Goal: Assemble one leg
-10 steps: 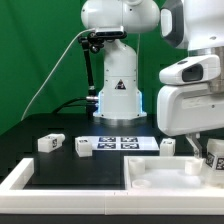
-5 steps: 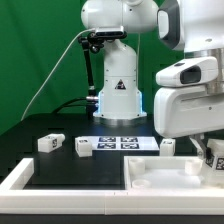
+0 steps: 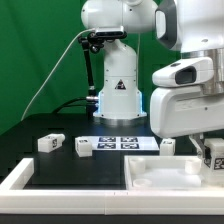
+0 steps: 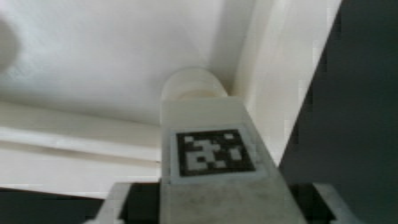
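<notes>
Nearest you, the white panel [image 3: 160, 178] lies at the near right, and it has not shifted over the last second. Over its right side, the gripper [image 4: 212, 195] is clamped on the leg [image 4: 210, 120]. The wrist view shows the peg held between the two fingers, tag facing the camera, its free end pointing into an inner corner of the panel. You cannot tell from either view how far the leg is already screwed in. What changed: the arm's hand has drifted a little toward the exterior view's left, closing on the leg, and nothing else moved. Read this as a fresh grip on the leg already standing in the corner seat, to screw it in. Expect the next move to be a twist of the leg in place, with no descent. A leg tilted against the panel wall is the likely fault, so watch for it. Beyond the panel's far edge a spare leg [image 3: 168, 146] sits untouched. Further to the exterior view's left lies the marker board [image 3: 122, 142], then a second spare leg [image 3: 84, 148] and a third spare leg [image 3: 52, 143], all well apart from the gripper. Farthest back stands the robot base [image 3: 118, 95].
</notes>
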Controlling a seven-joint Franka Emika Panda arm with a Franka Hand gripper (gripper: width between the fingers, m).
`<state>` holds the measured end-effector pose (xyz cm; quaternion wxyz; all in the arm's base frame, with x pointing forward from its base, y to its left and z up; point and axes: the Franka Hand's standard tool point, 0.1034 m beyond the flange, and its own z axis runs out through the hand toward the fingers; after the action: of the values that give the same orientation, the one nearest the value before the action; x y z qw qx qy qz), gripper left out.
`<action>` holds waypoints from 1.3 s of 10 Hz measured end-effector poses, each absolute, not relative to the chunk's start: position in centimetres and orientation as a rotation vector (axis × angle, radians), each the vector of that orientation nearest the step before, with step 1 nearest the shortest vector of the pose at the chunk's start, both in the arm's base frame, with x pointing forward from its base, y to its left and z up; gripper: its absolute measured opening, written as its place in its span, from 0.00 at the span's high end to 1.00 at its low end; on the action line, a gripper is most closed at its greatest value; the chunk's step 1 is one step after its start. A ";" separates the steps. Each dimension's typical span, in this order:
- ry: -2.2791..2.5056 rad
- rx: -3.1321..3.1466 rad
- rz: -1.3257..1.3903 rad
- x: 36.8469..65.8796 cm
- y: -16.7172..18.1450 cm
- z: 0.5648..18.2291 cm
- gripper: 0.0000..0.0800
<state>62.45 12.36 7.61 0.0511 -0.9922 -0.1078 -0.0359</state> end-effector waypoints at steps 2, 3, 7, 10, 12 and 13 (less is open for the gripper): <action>0.079 -3.026 -0.149 62.3 12.2 7.6 0.63; 0.219 -3.016 -0.169 62.2 12.2 7.5 0.63; 0.980 -2.812 -0.152 62.3 12.0 7.4 0.63; 1.287 -2.684 -0.093 62.2 12.0 7.4 0.63; 1.195 -2.730 -0.097 62.1 12.1 7.3 0.62; 1.148 -2.754 -0.088 62.1 12.2 7.3 0.40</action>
<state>62.06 12.18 7.30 0.0780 -0.9198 0.3834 -0.0293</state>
